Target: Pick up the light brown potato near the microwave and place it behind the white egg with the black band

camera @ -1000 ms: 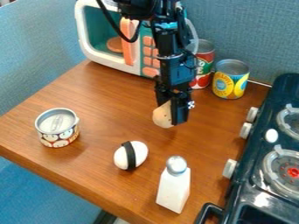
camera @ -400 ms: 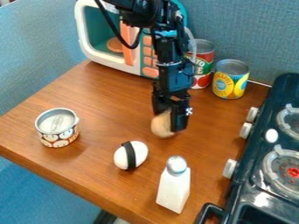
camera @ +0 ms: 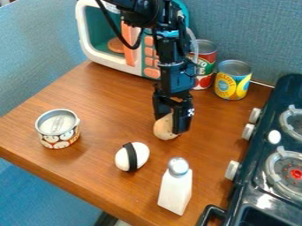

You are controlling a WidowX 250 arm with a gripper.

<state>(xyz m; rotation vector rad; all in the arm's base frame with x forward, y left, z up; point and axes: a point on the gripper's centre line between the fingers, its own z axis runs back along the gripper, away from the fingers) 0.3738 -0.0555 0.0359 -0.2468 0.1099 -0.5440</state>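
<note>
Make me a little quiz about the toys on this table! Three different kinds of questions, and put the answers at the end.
1. True or false: the pincer is nearer to the tan toy than to the white bottle.
2. What colour is the band on the white egg-shaped toy? A) red B) black C) green
3. Fill in: the yellow can stands beside the ___ can.

Key: 1 true; 2 B; 3 red.
</note>
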